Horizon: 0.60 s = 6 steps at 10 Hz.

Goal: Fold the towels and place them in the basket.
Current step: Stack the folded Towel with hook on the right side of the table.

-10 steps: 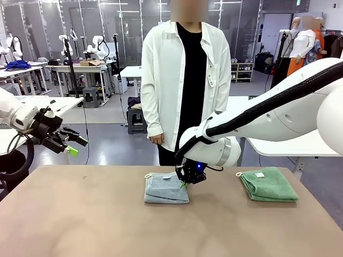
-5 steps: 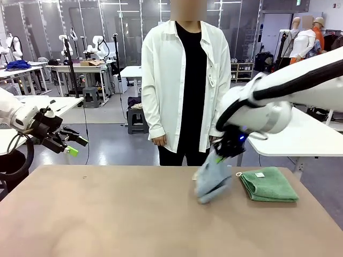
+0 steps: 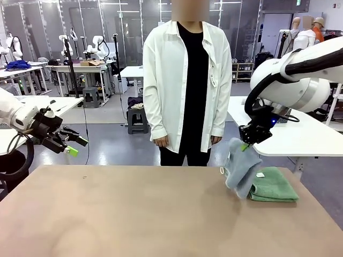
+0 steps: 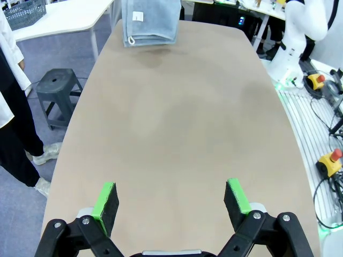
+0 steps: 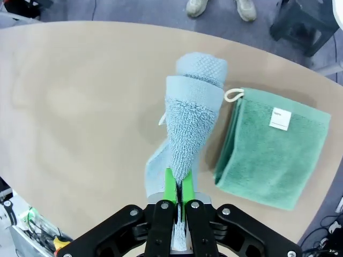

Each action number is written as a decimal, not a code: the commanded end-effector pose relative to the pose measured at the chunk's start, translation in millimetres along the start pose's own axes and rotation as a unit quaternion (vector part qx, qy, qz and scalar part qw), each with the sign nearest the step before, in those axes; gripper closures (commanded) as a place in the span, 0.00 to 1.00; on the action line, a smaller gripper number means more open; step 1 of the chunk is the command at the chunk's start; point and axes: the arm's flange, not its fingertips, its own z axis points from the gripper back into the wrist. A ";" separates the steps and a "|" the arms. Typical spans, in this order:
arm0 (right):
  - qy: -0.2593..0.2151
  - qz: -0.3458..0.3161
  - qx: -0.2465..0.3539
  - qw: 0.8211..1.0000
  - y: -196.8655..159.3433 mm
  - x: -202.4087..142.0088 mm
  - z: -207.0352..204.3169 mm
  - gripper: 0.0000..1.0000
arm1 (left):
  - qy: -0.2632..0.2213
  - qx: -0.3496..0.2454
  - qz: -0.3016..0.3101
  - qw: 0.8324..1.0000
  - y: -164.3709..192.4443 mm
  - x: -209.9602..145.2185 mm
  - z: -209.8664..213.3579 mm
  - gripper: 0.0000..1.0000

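My right gripper [image 3: 248, 141] is shut on the pale grey-blue towel [image 3: 240, 170], which hangs folded from its jaws just above the table's right side. In the right wrist view the same towel [image 5: 190, 118] dangles from the right gripper [image 5: 178, 188]. The mint green towel [image 3: 274, 185] lies folded flat on the table beside it, its white tag [image 5: 280, 119] facing up. Off the table's left edge, my left gripper [image 3: 69, 144] hangs open and holds nothing. The left wrist view shows its green pads [image 4: 105, 201] wide apart. A dark mesh basket [image 4: 24, 13] stands on a white side table.
A person [image 3: 187, 80] in a white coat stands at the far edge, hands down. The brown table [image 3: 134, 214] is bare across its left and middle. A grey stool [image 4: 56, 88] stands on the floor beside the table.
My right gripper has lifted the grey-blue towel off the middle of the table and carried it up and to the right, next to the green towel. The left arm has not moved.
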 end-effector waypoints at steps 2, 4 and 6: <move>0.016 0.007 -0.003 1.000 -22.7 15.1 8.5 0.96 | -0.001 -0.001 0.000 1.000 -2.7 0.8 -0.8 0.00; 0.009 0.005 -0.003 1.000 -29.4 18.8 13.8 0.96 | -0.001 -0.001 0.000 1.000 -2.7 0.8 -0.8 0.00; 0.009 -0.006 -0.002 1.000 -26.0 13.6 10.2 0.96 | -0.001 -0.001 0.000 1.000 -2.7 0.8 -0.8 0.00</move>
